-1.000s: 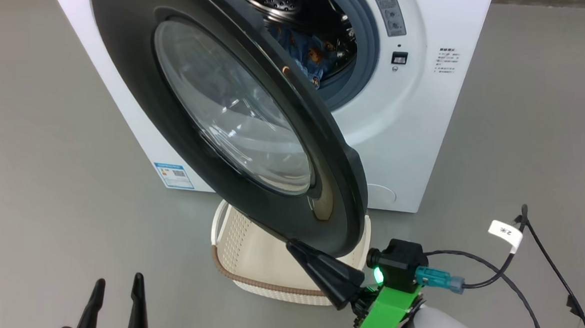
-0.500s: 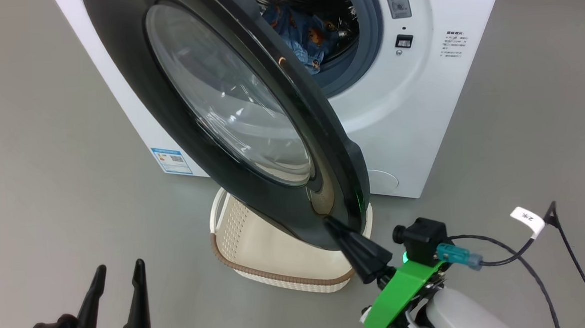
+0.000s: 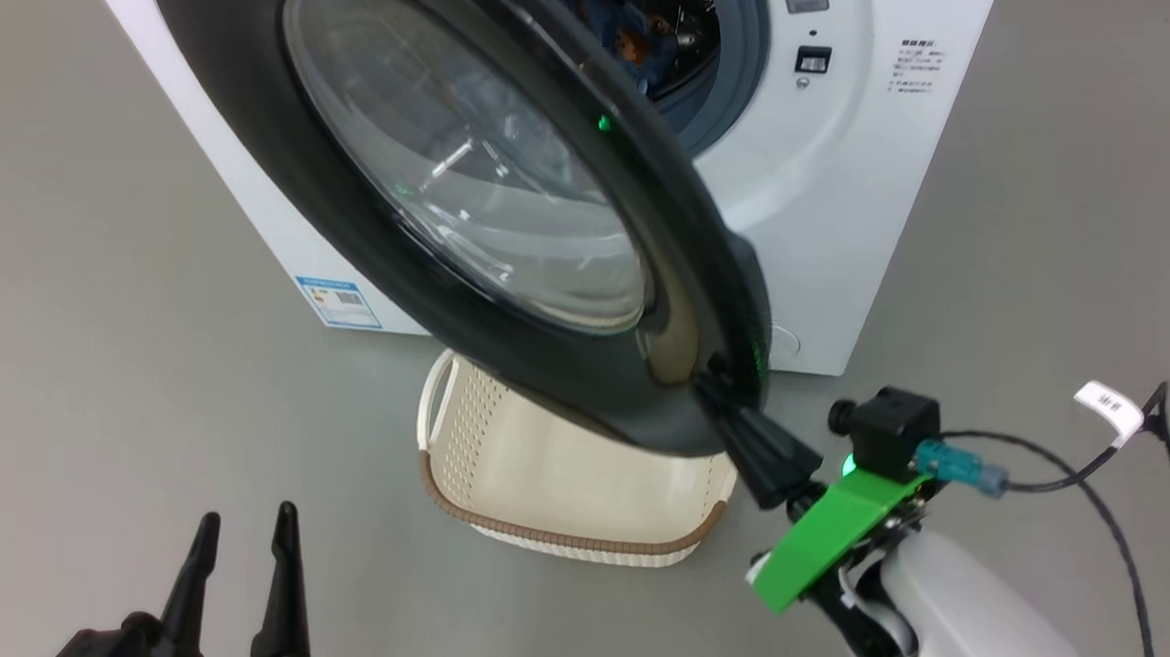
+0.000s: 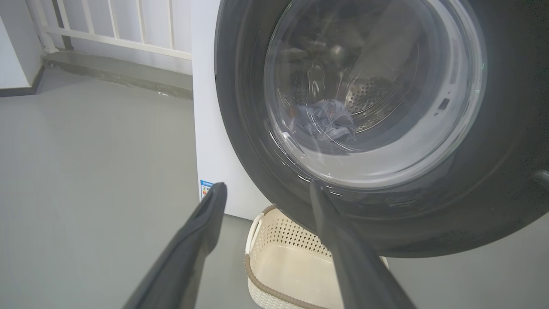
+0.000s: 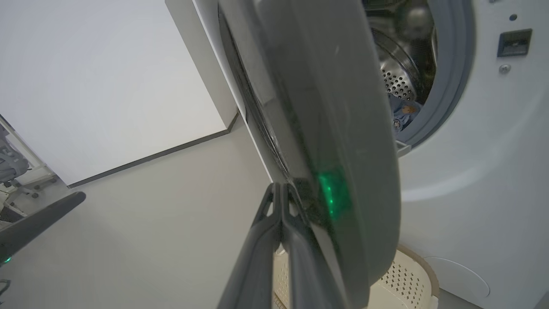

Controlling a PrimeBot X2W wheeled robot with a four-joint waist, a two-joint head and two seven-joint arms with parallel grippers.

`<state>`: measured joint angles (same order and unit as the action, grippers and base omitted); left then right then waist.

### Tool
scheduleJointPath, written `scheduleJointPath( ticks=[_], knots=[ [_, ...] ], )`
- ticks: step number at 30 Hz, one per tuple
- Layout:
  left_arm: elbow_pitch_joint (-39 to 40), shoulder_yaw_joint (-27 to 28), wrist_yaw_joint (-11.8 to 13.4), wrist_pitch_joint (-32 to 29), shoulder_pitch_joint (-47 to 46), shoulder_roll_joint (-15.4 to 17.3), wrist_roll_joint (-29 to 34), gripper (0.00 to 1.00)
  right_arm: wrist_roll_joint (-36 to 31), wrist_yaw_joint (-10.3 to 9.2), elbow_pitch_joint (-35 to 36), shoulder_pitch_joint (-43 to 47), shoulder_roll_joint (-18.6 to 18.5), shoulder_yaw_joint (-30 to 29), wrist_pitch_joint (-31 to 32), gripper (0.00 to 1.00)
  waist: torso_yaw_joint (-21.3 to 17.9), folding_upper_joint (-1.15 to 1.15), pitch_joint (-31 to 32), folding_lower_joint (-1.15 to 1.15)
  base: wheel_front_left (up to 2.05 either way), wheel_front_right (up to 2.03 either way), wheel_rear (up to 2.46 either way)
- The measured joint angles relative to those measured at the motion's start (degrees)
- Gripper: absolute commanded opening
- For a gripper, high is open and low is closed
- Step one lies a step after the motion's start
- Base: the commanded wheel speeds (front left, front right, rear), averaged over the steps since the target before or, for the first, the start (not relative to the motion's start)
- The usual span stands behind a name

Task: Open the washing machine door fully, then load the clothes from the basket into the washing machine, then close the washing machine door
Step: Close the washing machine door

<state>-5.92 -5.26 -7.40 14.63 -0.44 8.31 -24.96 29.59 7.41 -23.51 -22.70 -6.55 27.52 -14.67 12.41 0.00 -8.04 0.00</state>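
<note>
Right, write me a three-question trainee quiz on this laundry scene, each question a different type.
1. True or false: the washing machine door is latched shut.
2. Which gripper touches the door's lower rim? A left; B right; C neither.
3. Fill in: the clothes lie inside the ___.
Key: 1 false, it stands ajar. 2 B, the right gripper, with its jaws shut. 3 washing machine.
</note>
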Motion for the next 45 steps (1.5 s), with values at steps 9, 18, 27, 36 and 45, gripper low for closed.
scheduleJointPath(
  ticks=[9,18,27,36,45],
  knots=[
    [0.4,-1.5,0.0,0.0,-2.4,0.0,-0.2,1.0,-1.9,0.0,-0.4,-3.6,0.0,-6.4,0.0,0.0,0.4,0.0,-2.5,0.0,0.0,0.0,0.0],
    [0.6,-3.3,0.0,0.0,-5.2,-0.7,-0.8,1.0,-3.3,0.0,-1.5,-7.8,-1.1,-13.1,0.0,0.0,2.1,0.0,-5.0,0.0,0.0,0.0,0.0],
    [1.2,-4.2,0.0,0.0,-8.8,-1.7,-0.8,1.0,-5.0,0.0,-3.0,-14.0,-2.0,-18.0,0.0,0.0,4.0,0.0,-8.4,0.0,0.0,0.0,0.0],
    [1.7,-5.6,0.0,0.0,-11.7,-2.0,-1.1,1.0,-7.3,0.0,-5.0,-20.5,-2.9,-22.7,-0.1,0.0,6.3,0.0,-12.0,0.0,0.0,0.0,0.0],
    [2.0,-6.3,0.0,0.0,-13.2,-2.3,-1.5,1.0,-10.0,0.01,-5.6,-25.0,-2.9,-27.4,-0.1,0.0,8.3,0.0,-15.2,0.0,0.0,0.0,0.0]
  ],
)
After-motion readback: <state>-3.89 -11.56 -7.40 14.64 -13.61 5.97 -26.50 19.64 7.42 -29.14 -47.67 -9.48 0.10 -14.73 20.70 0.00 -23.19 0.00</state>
